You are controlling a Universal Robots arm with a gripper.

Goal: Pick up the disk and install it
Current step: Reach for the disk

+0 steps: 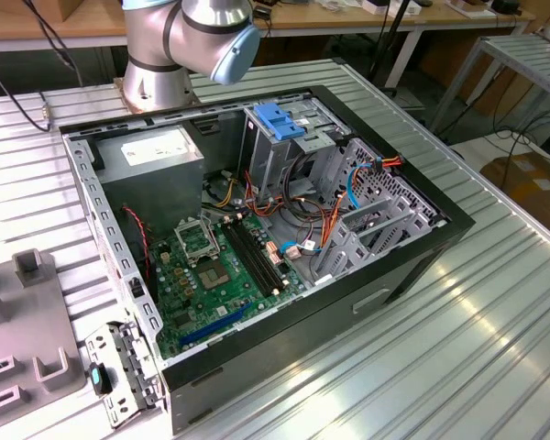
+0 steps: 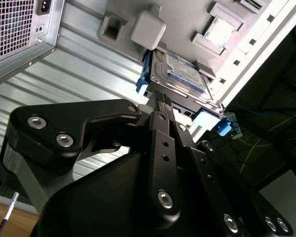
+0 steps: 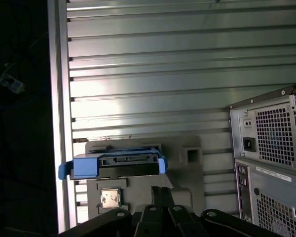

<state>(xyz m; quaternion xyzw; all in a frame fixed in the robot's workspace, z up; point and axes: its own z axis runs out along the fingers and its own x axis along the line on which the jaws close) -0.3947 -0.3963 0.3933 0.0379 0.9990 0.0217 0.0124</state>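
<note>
Disk (image 2: 185, 74): lies label-up over the grey fixture (image 2: 180, 24), with blue end tabs (image 2: 205, 118) at both sides, close to the edge of the table (image 3: 138, 74) in both wrist views; still seated in the fixture. Gripper (image 2: 162, 98): reaches right up to the near narrow edge of the disk; fingers together, not clamped on it. In the exterior view, find the fixture (image 1: 18, 357) at about eight o'clock from the open computer case (image 1: 394, 275), well apart from the blue-topped drive cage (image 1: 277, 121) at twelve o'clock inside it. Risks, offered as judgement only: likely to twist or slide out of a hold on so thin an edge, and, so near the table's rim, could then drop to the floor. Could also end up held by a flexible blue tab rather than by metal, and so hang tilted. Might knock the small square chip (image 3: 111, 197) lying near it on the same fixture. At the cage, could snag the loose cables (image 1: 323, 225) at five o'clock of it, or jam on the cage walls if entered crooked. Worth minding, too, the long carry across the case.
</note>
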